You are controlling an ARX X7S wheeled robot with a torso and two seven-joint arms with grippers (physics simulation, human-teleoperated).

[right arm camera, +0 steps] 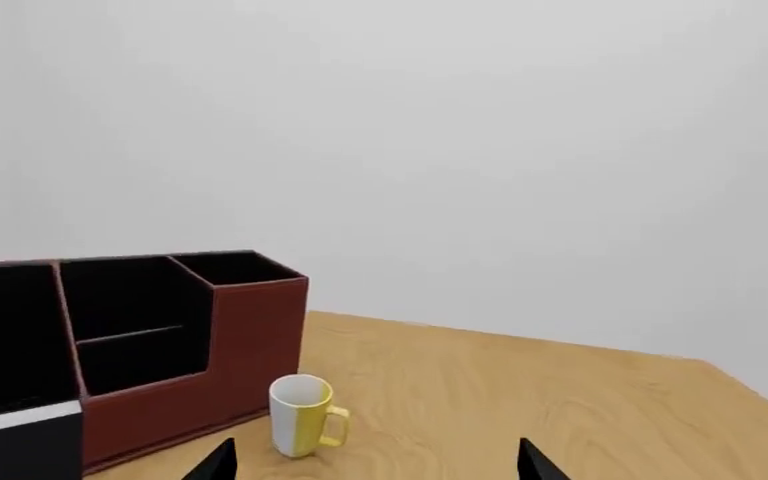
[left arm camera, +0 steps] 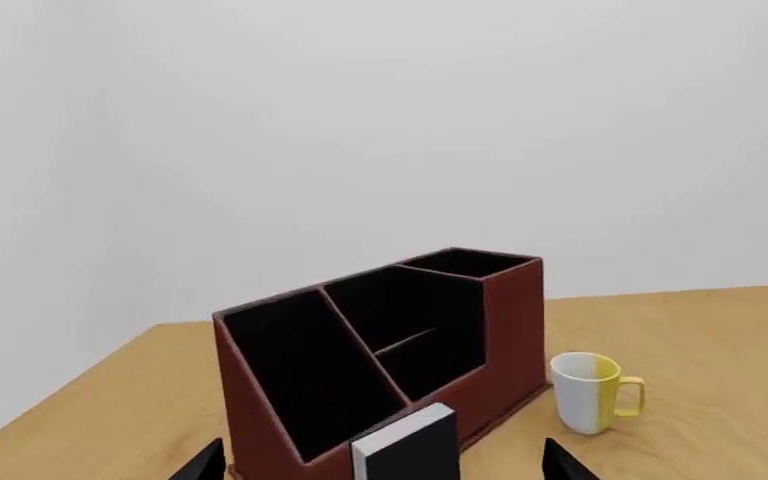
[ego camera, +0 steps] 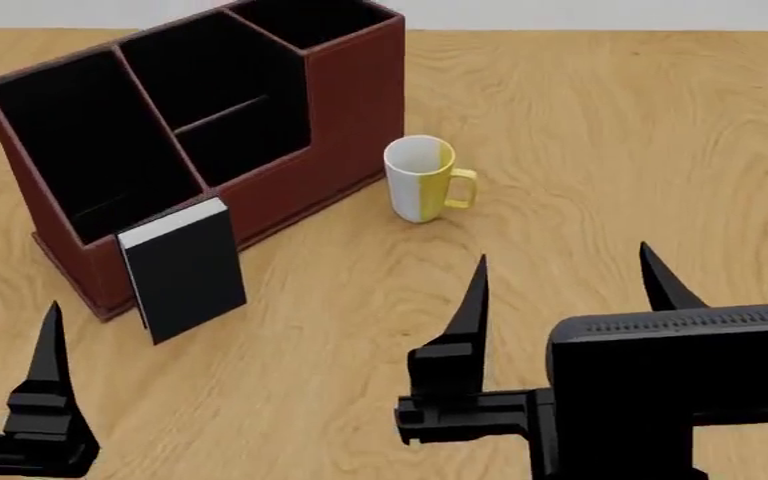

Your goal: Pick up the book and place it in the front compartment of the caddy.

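The black book [ego camera: 184, 270] with a pale grey page edge stands on end, leaning against the near outer wall of the dark red caddy [ego camera: 344, 110]. The caddy's black compartments hold nothing that shows. My left gripper [left arm camera: 384, 462] is open and empty, a short way in front of the book [left arm camera: 411, 450]; the caddy [left arm camera: 511, 330] rises behind it. In the head view one left finger [ego camera: 48, 360] shows at the lower left. My right gripper [ego camera: 564, 260] is open and empty, over bare table to the right of the book. It also shows in the right wrist view [right arm camera: 377, 458].
A white and yellow mug [ego camera: 420, 180] stands on the wooden table [ego camera: 624, 130] just right of the caddy's right end, handle to the right. It also shows in both wrist views [left arm camera: 591, 390] [right arm camera: 301, 415]. A plain white wall lies behind the table.
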